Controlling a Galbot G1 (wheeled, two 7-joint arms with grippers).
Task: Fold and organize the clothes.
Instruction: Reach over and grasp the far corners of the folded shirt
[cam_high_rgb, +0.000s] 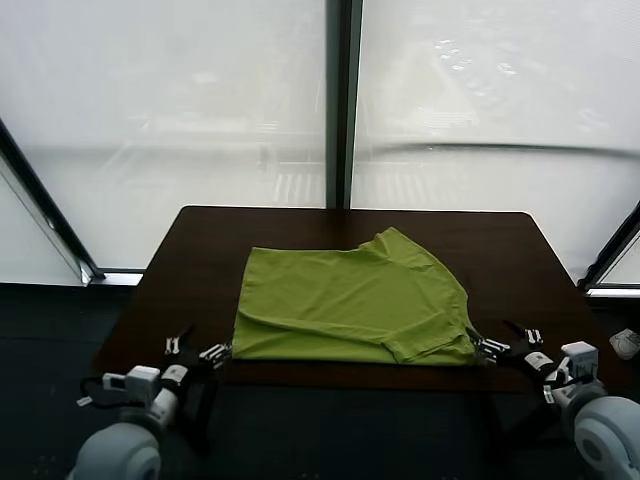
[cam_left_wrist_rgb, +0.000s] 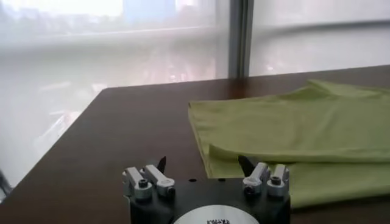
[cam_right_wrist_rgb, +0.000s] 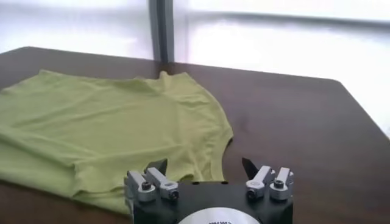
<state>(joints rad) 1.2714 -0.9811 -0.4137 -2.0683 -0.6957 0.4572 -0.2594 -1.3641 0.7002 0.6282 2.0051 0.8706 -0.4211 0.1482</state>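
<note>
T-shirt (cam_high_rgb: 350, 305): lime-green, spread on the middle of the bench, partly folded, with a fold running along its near edge and its left side; it reaches close to the bench's near edge.
Bench (cam_high_rgb: 200, 260): dark brown top, bare wood around the shirt on every side.
Room: frosted window panes (cam_high_rgb: 180, 100) fill the wall behind the bench, split by a dark upright frame post (cam_high_rgb: 341, 100); dark floor below.
Left tool (cam_high_rgb: 197, 354): at the near left corner of the shirt, low over the bench's near edge, fingers spread apart and holding nothing; the arm comes up from the lower left.
Left wrist view: both fingertips of the left tool (cam_left_wrist_rgb: 206, 163) stand wide apart, one over bare bench (cam_left_wrist_rgb: 122, 140) and the other just at the folded edge of the T-shirt (cam_left_wrist_rgb: 292, 134); whether that tip touches the cloth is hard to say.
Right tool (cam_high_rgb: 505, 348): at the near right corner of the shirt by the sleeve, low over the bench, fingers parted and empty.
Right wrist view: the right tool (cam_right_wrist_rgb: 204, 164) has one fingertip over the sleeve hem of the T-shirt (cam_right_wrist_rgb: 103, 122) and the other over bare bench (cam_right_wrist_rgb: 292, 122); the sleeve's curved edge lies between them.
</note>
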